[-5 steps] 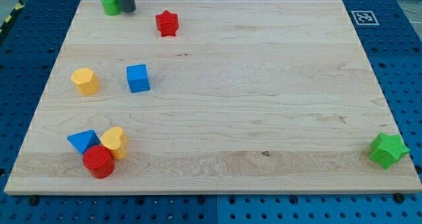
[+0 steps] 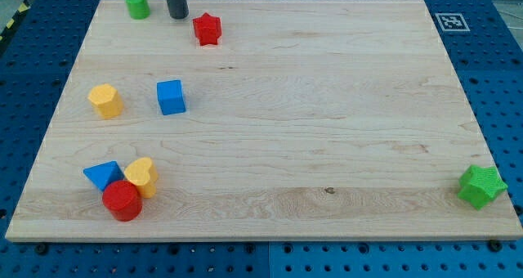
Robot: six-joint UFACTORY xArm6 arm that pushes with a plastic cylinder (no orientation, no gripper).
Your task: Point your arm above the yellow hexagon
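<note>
The yellow hexagon [image 2: 105, 100] lies on the wooden board [image 2: 327, 131] at the view's left, with a blue cube [image 2: 171, 96] just to its right. My tip [image 2: 178, 15] stands near the board's top edge, between the green cylinder [image 2: 136, 4] on its left and the red star [image 2: 207, 29] on its right. It touches neither. It is far above and to the right of the yellow hexagon.
A blue triangle [image 2: 102, 175], a yellow heart [image 2: 142, 177] and a red cylinder [image 2: 122, 200] cluster at the bottom left. A green star [image 2: 480, 186] sits at the bottom right edge. A marker tag [image 2: 450, 21] is at the top right corner.
My tip has moved right and slightly down, away from the green cylinder and toward the red star. No block has moved.
</note>
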